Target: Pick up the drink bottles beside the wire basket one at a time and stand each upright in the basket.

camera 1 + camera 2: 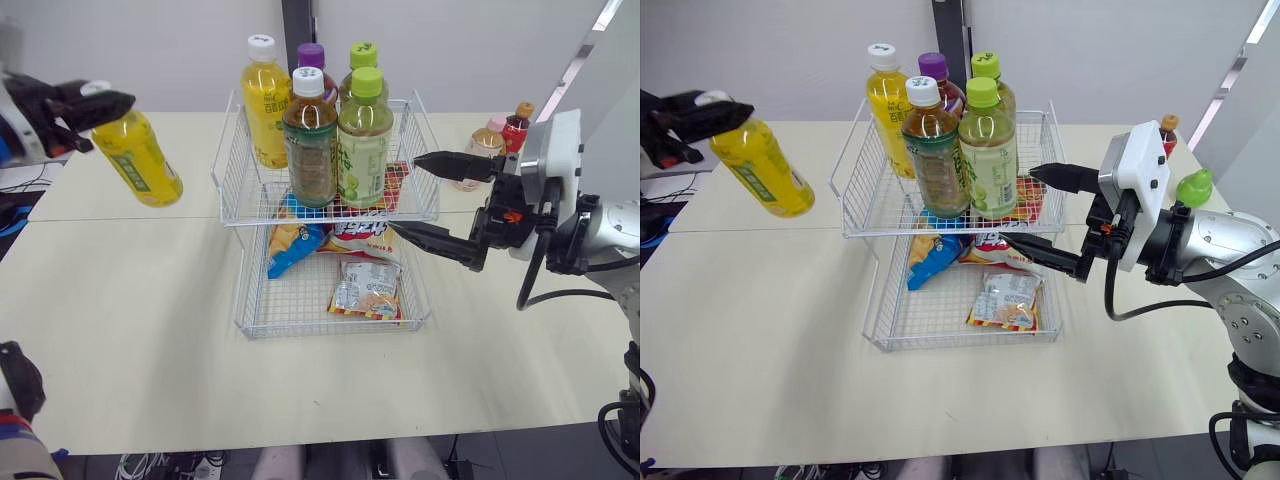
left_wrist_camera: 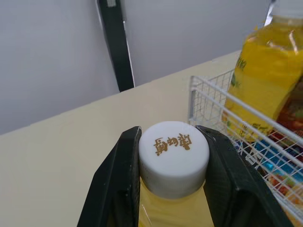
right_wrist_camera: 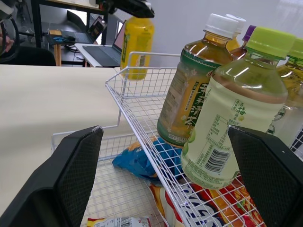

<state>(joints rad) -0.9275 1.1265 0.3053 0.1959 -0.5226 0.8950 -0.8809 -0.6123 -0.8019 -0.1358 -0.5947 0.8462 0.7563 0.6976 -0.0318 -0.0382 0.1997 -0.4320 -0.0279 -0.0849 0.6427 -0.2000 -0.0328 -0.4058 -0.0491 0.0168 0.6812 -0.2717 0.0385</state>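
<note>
The pale table (image 1: 130,330) carries a two-tier wire basket (image 1: 240,190), which lies between the two grippers: to the right of the left jaws and just ahead of the right ones.

The right gripper (image 1: 405,195) reaches toward the basket's right side with its jaws spread wide and nothing between them. Both fingers are level with the upper tier, side by side. Just past these open jaws, five bottles stand upright in the upper tier. The green-capped pale bottle (image 1: 364,150) is closest to them, with the white-capped tea bottle (image 1: 309,150) touching its far side. Behind these stand a tall yellow bottle (image 1: 265,105), a purple-capped bottle (image 1: 311,55) and a second green-capped bottle (image 1: 363,55).

The left gripper (image 2: 169,137) is raised well to the left of the basket, its jaws pinching the white cap (image 2: 174,161) of the held yellow bottle (image 1: 140,160). The black fingers (image 2: 123,175) press on opposite sides of the cap. The bottle hangs tilted below the jaws, clear of the table and outside the basket.

Snack packets (image 1: 367,290) lie in the lower tier, below the right jaws. Behind the right gripper, on the table, stand a pink-capped bottle (image 1: 485,145) and a small red bottle (image 1: 517,128)
</note>
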